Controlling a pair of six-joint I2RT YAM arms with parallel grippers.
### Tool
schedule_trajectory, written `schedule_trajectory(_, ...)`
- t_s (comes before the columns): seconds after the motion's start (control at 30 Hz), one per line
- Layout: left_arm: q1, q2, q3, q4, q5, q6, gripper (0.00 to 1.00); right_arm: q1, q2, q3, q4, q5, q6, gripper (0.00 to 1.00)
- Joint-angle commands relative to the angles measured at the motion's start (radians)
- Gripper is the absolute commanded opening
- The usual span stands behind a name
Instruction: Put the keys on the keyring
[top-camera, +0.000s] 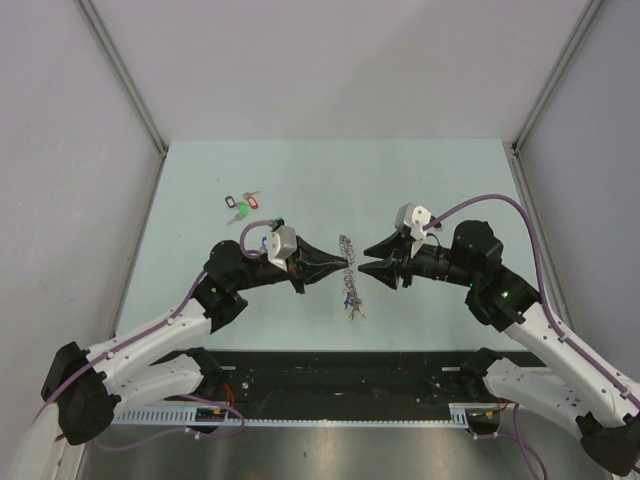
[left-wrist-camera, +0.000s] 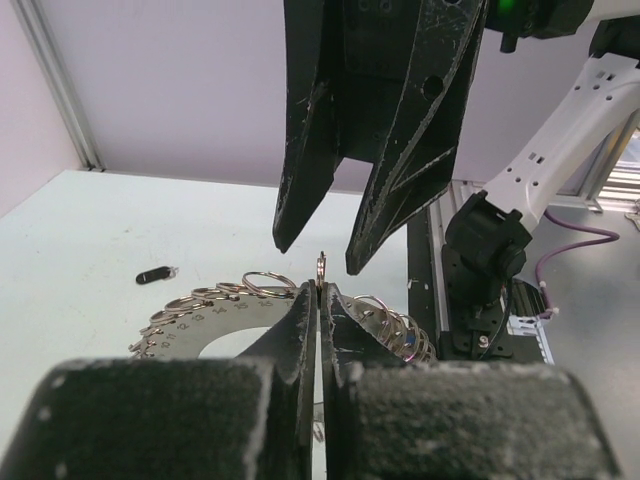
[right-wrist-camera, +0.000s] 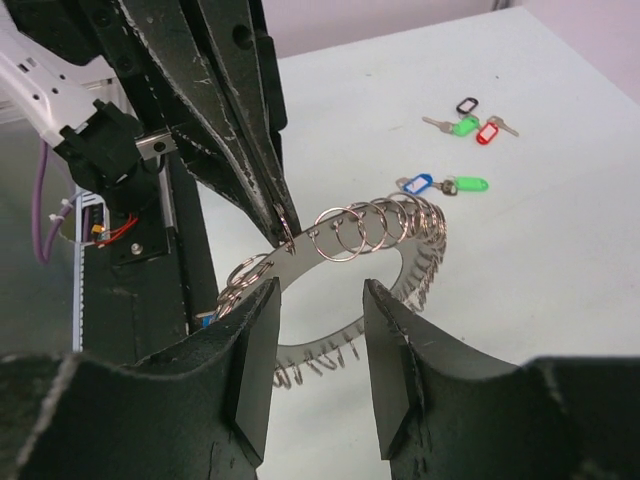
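Lying pale green between grey walls (top-camera: 300, 60), the table (top-camera: 420, 180) bears keys (top-camera: 242, 205); left jaws pinch the keyring (top-camera: 348, 268), right jaws gape.

The keyring (top-camera: 349, 272) is held on edge in the air, well above the middle of the surface (top-camera: 430, 180), between the two arms. The left gripper (top-camera: 344, 263) is just left of the keyring, its jaws pressed together on a loop at the ring's rim. The right gripper (top-camera: 364, 258) is just right of the keyring, its jaws spread apart and level with the same stretch of rim; whether they touch it cannot be told. The keys (top-camera: 242, 205) lie flat on the surface well to the left of the keyring and farther from the arm bases than it. Two of them sit nearer the keyring than the others.
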Motion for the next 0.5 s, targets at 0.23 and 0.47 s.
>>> schedule_trajectory(0.23, -0.004, 0.004, 0.001, 0.147, 0.043, -0.060, 0.00, -0.023, 0.023, 0.002, 0.126, -0.147, 0.024, 0.43)
schedule_trajectory(0.47, -0.004, 0.009, 0.001, 0.158, 0.055, -0.068, 0.01, -0.031, 0.029, 0.002, 0.141, -0.181, 0.028, 0.42)
